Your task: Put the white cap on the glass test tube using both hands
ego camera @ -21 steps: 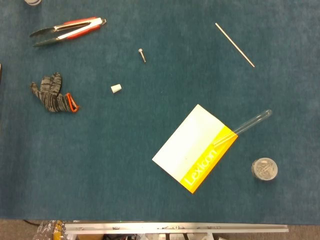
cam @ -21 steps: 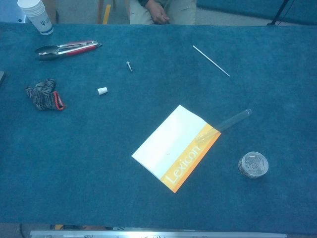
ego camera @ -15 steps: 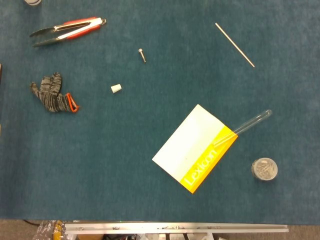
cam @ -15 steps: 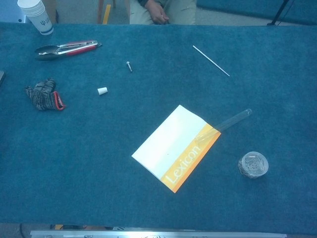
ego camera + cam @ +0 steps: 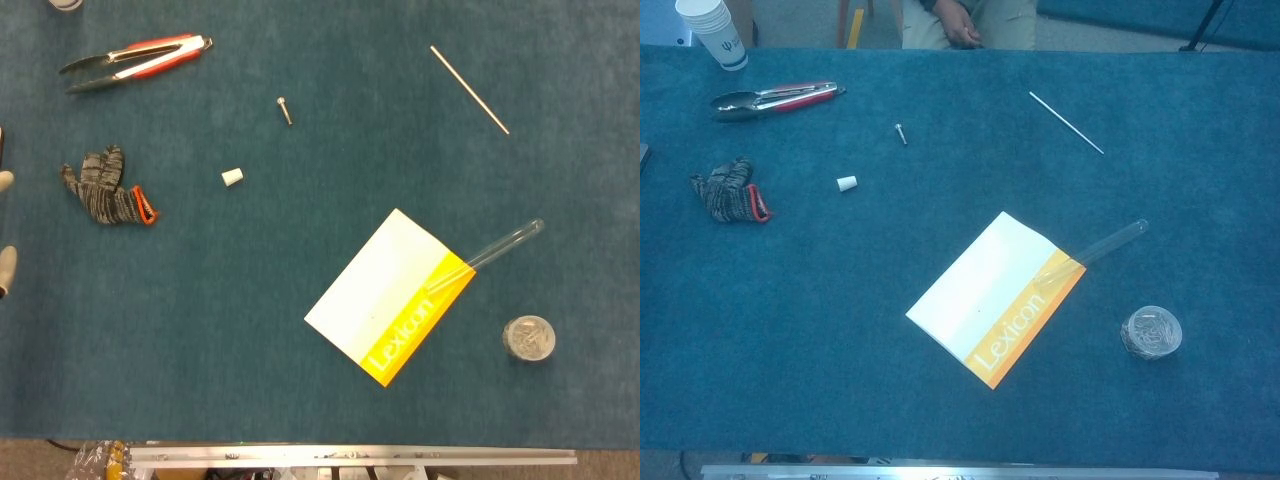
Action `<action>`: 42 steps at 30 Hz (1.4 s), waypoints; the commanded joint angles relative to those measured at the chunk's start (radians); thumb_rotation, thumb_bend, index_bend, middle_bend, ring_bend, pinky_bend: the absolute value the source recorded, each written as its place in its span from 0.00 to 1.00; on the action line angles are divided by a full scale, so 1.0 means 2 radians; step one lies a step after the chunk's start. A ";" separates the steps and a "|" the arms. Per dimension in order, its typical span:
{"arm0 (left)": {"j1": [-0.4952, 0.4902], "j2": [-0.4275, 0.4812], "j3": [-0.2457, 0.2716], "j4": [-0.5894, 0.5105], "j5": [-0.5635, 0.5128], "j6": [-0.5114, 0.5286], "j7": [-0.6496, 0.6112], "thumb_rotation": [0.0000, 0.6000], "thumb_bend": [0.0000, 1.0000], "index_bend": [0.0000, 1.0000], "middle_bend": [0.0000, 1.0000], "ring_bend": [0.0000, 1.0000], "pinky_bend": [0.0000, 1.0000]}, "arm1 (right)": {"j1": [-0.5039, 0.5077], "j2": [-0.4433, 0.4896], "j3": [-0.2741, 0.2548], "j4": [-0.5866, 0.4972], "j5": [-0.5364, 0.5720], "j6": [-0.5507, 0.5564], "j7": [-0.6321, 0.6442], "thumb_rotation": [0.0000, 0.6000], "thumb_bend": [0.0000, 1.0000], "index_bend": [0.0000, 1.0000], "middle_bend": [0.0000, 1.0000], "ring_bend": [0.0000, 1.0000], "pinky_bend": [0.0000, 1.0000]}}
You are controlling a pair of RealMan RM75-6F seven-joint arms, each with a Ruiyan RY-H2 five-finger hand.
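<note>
Meanwhile, the white cap [image 5: 232, 177] is lying alone on the blue desk [image 5: 250, 300], between the grey knitted glove [image 5: 104, 187] and the white-and-yellow Lexicon booklet [image 5: 390, 296], well apart from both. The glass test tube [image 5: 490, 254] is resting tilted, its lower end lying on the booklet's yellow edge and its rounded end pointing out over the desk. Only pale fingertips [image 5: 5, 262] of the left robot hand are showing at the far left edge of the head view, so whether it is open or closed cannot be told; it is touching nothing visible. The right robot hand is appearing in neither view. Red-handled tongs [image 5: 775, 98], a small screw [image 5: 901, 133], a thin rod [image 5: 1067, 123] and a clear round container [image 5: 1151, 333] are lying around.
</note>
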 commanded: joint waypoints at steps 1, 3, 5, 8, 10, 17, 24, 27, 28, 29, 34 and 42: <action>-0.010 0.007 0.002 -0.004 0.004 -0.015 -0.007 1.00 0.38 0.18 0.15 0.00 0.09 | 0.001 0.003 0.001 -0.003 -0.003 0.000 0.000 1.00 0.33 0.17 0.16 0.10 0.28; -0.017 0.009 0.002 -0.004 0.007 -0.027 -0.011 1.00 0.38 0.18 0.15 0.00 0.09 | 0.003 0.006 0.003 -0.006 -0.003 0.000 0.001 1.00 0.33 0.17 0.16 0.10 0.28; -0.024 0.011 0.002 -0.004 0.008 -0.038 -0.015 1.00 0.38 0.18 0.15 0.00 0.09 | 0.005 0.008 0.005 -0.010 -0.003 -0.003 0.004 1.00 0.33 0.17 0.16 0.10 0.28; -0.036 0.013 0.002 -0.005 0.015 -0.054 -0.021 1.00 0.38 0.20 0.15 0.00 0.10 | 0.012 0.011 0.009 -0.015 -0.004 -0.009 0.009 1.00 0.33 0.17 0.16 0.10 0.28; -0.045 0.012 0.002 -0.006 0.017 -0.066 -0.024 0.97 0.38 0.23 0.15 0.00 0.10 | 0.016 0.012 0.013 -0.017 -0.005 -0.013 0.009 1.00 0.33 0.17 0.16 0.10 0.28; -0.082 -0.005 -0.006 -0.005 0.009 -0.117 -0.052 0.59 0.37 0.31 0.16 0.00 0.09 | 0.031 0.013 0.019 -0.019 -0.002 -0.029 0.007 1.00 0.33 0.17 0.16 0.10 0.28; -0.125 -0.036 -0.020 0.010 -0.015 -0.171 -0.069 0.20 0.33 0.33 0.17 0.00 0.09 | 0.038 0.011 0.023 -0.012 0.007 -0.036 0.012 1.00 0.33 0.17 0.16 0.10 0.28; -0.138 -0.047 -0.023 0.013 -0.023 -0.186 -0.062 0.05 0.32 0.34 0.17 0.01 0.09 | 0.040 0.011 0.023 -0.010 0.009 -0.039 0.014 1.00 0.33 0.17 0.16 0.10 0.28; -0.144 -0.052 -0.024 0.014 -0.027 -0.194 -0.058 0.02 0.31 0.35 0.17 0.01 0.09 | 0.041 0.011 0.024 -0.009 0.010 -0.040 0.015 1.00 0.33 0.17 0.16 0.10 0.28; -0.149 -0.056 -0.024 0.016 -0.030 -0.199 -0.055 0.00 0.30 0.36 0.17 0.01 0.09 | 0.041 0.011 0.024 -0.008 0.010 -0.040 0.016 1.00 0.33 0.17 0.16 0.10 0.28; -0.175 -0.076 -0.027 0.029 -0.062 -0.240 -0.045 0.00 0.28 0.37 0.16 0.01 0.09 | 0.045 0.012 0.025 -0.004 0.014 -0.044 0.020 1.00 0.33 0.17 0.17 0.10 0.28; -0.214 -0.122 -0.035 0.068 -0.116 -0.291 -0.041 0.00 0.25 0.36 0.13 0.00 0.09 | 0.050 0.011 0.026 0.002 0.023 -0.052 0.024 1.00 0.33 0.17 0.16 0.10 0.28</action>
